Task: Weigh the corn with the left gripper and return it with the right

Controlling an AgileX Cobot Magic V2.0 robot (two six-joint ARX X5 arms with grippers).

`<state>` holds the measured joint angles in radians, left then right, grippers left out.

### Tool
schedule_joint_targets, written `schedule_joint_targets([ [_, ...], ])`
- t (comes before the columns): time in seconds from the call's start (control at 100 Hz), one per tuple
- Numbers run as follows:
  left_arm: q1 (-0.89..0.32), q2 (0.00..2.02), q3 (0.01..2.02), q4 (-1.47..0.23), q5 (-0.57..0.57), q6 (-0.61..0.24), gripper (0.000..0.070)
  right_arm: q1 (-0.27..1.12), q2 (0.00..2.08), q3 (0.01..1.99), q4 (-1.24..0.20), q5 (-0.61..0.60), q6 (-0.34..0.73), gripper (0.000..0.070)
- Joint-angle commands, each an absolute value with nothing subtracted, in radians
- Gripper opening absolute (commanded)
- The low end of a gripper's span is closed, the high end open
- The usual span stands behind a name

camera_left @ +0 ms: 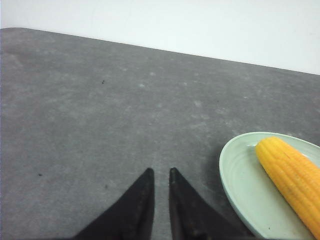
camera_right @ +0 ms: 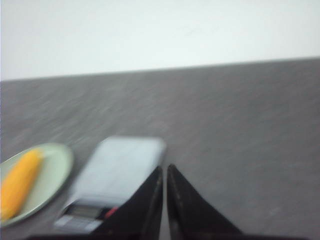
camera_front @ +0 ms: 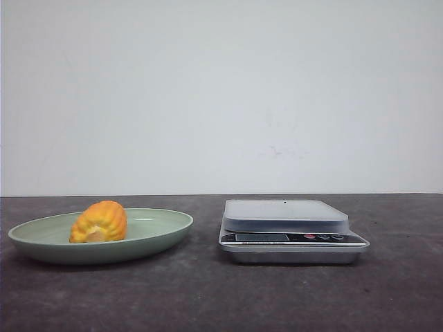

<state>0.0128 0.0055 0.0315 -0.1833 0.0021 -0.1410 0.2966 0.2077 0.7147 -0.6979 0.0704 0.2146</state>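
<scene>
The corn, a yellow-orange cob piece, lies on a pale green plate at the left of the table. It also shows in the left wrist view and the right wrist view. A grey kitchen scale with an empty platform stands to the right of the plate; it also shows in the right wrist view. My left gripper is shut and empty over bare table, apart from the plate. My right gripper is shut and empty beside the scale. Neither gripper shows in the front view.
The table is a dark grey mat with a white wall behind it. Its far edge shows in both wrist views. The right wrist view is blurred.
</scene>
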Motion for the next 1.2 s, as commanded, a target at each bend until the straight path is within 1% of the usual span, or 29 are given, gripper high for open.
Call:
schedule_joint_targets([
  [0.0, 0.015, 0.005, 0.014, -0.188, 0.004, -0.127, 0.0005, 0.242, 0.181, 0.649, -0.609, 0.074, 0.137, 0.0007],
  [0.09, 0.015, 0.005, 0.014, -0.188, 0.004, -0.127, 0.0005, 0.155, 0.122, 0.495, -0.442, 0.072, 0.102, 0.0007],
  [0.16, 0.015, 0.005, 0.015, -0.188, 0.004, -0.127, 0.0005, 0.105, 0.073, 0.373, -0.334, 0.071, 0.097, 0.0007],
  [0.28, 0.015, 0.005, 0.015, -0.188, 0.004, -0.127, 0.0005, 0.065, 0.011, 0.201, -0.235, 0.068, 0.104, 0.0007],
  [0.4, 0.015, 0.005, 0.015, -0.188, 0.004, -0.127, 0.0005, 0.048, 0.004, 0.088, -0.150, 0.072, 0.101, 0.0007],
  [0.56, 0.015, 0.005, 0.015, -0.188, 0.004, -0.127, 0.0005, 0.048, 0.004, 0.009, -0.153, 0.053, 0.123, 0.0007],
  [0.6, 0.015, 0.005, 0.015, -0.188, 0.004, -0.127, 0.0005, 0.048, 0.004, 0.010, -0.182, 0.049, 0.122, 0.0007],
  [1.19, 0.015, 0.005, 0.015, -0.188, 0.004, -0.127, 0.0005, 0.048, 0.004, 0.010, -0.157, 0.052, 0.122, 0.0007],
])
